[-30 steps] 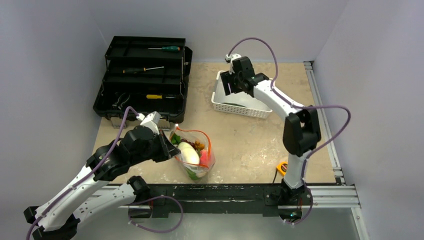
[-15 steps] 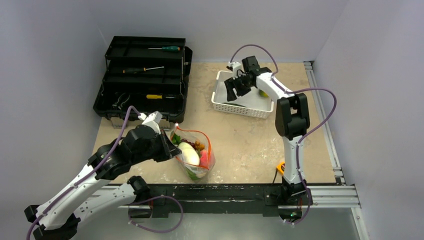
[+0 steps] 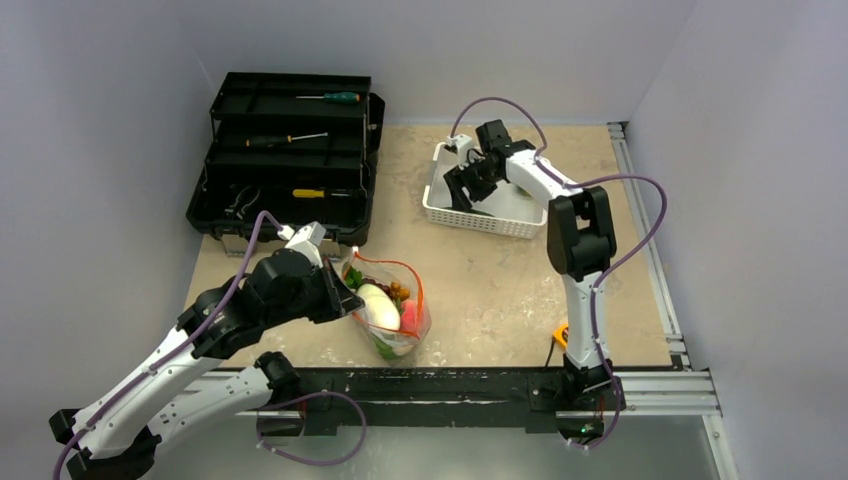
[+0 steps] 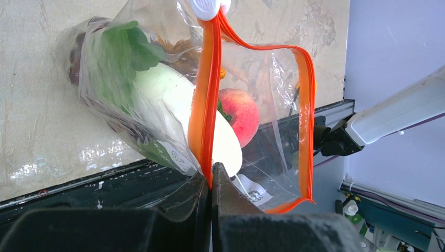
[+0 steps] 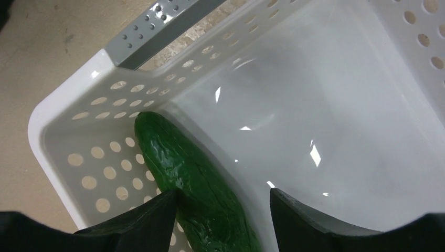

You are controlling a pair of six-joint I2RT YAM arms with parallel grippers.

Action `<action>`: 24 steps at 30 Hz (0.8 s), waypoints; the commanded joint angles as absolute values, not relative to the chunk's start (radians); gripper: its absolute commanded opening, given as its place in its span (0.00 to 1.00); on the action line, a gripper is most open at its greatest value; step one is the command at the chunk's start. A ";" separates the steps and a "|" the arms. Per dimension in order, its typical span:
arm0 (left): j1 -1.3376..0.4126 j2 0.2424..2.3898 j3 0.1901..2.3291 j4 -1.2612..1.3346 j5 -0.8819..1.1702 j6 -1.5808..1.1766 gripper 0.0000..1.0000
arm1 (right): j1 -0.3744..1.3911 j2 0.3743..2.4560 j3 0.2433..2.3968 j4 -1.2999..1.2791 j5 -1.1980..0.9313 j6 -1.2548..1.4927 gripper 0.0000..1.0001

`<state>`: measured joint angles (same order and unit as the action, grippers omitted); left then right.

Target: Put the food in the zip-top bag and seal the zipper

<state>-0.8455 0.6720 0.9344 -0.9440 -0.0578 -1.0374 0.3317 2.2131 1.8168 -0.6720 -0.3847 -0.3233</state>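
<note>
The zip-top bag (image 3: pixel 388 310) lies near the table's front with its mouth gaping. Inside it I see a green-and-white cabbage (image 4: pixel 157 89), a pink peach (image 4: pixel 239 107) and other food. My left gripper (image 4: pixel 211 176) is shut on the orange-red zipper (image 4: pixel 202 105) at one side of the mouth; the white slider (image 4: pixel 208 6) sits at the far end. My right gripper (image 5: pixel 223 197) stands open inside the white basket (image 5: pixel 68 142), its fingers either side of a green cucumber (image 5: pixel 194 178) lying along the basket wall; the left finger is very near it.
An open black toolbox (image 3: pixel 285 150) with screwdrivers stands at the back left. The white basket (image 3: pixel 480 215) is at the back right. A small yellow object (image 3: pixel 565 335) lies by the right arm's base. Metal rails (image 3: pixel 640 200) run along the right edge.
My right gripper has dropped lower into the basket, down over the cucumber. The left arm and the bag have stayed still.
</note>
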 commanded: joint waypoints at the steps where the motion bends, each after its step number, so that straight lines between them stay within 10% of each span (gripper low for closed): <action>1: -0.848 0.669 0.945 -0.914 -0.049 -1.042 0.00 | 0.351 2.230 1.800 -0.653 -0.221 -0.319 0.62; 24: -0.849 0.671 0.945 -0.910 -0.045 -1.043 0.00 | 0.335 2.053 1.809 -0.549 -0.024 -0.135 0.61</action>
<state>-0.8455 0.6724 0.9344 -0.9440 -0.0570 -1.0374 0.3325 2.1330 1.7851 -0.5426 -0.0341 -0.1310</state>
